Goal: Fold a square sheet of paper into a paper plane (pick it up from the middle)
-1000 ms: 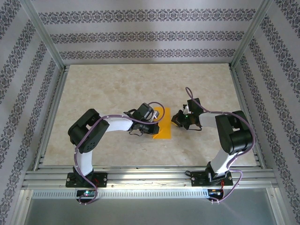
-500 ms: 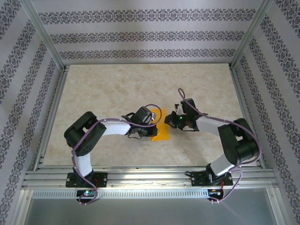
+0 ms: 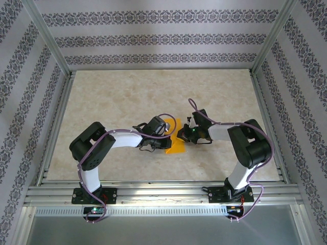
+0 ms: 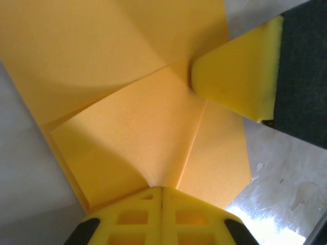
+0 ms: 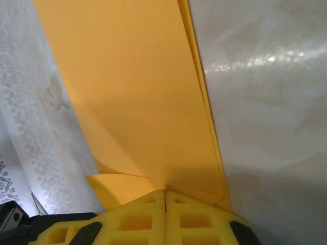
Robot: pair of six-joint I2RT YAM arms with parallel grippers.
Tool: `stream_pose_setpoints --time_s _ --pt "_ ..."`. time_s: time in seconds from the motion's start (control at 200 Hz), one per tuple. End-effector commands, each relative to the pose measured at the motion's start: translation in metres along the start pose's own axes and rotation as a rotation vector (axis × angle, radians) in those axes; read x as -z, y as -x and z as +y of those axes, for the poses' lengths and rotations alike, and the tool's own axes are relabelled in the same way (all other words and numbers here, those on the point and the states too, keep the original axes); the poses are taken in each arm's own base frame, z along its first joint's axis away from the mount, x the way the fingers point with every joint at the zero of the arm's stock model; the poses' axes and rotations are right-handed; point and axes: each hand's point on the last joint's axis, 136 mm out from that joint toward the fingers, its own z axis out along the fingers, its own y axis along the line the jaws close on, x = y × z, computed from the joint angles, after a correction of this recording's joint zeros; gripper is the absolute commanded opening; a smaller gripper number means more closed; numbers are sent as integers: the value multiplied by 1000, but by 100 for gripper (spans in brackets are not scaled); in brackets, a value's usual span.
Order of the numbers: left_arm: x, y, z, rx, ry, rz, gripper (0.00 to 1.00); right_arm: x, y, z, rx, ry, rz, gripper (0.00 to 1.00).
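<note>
Left gripper (image 4: 162, 190) jaws fully closed, tips against the creased sheet of paper (image 4: 127, 107) (mid-table). Right gripper (image 5: 165, 195) likewise closed, touching its edge.

Wallpaper (image 3: 153, 38) striped in grey floral bands lines three sides of the enclosure, held by slanting aluminium posts (image 3: 48, 38). A pale, marble-patterned tabletop (image 3: 112, 92) lies below in soft, even light, with bright glare in places up close.

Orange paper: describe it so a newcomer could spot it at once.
Look at the marbled beige table inside the metal frame. Near its middle, the left gripper and right gripper meet over a creased, partly folded sheet, the only orange thing there.
</note>
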Motion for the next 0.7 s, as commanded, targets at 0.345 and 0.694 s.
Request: stream_pose_setpoints --time_s 0.345,0.694 --pt "9 11 -39 21 -104 2 0 -7 -11 -29 -30 -93 23 0" --pt "-11 18 -36 23 -89 17 0 -6 -13 -32 -37 -97 24 0"
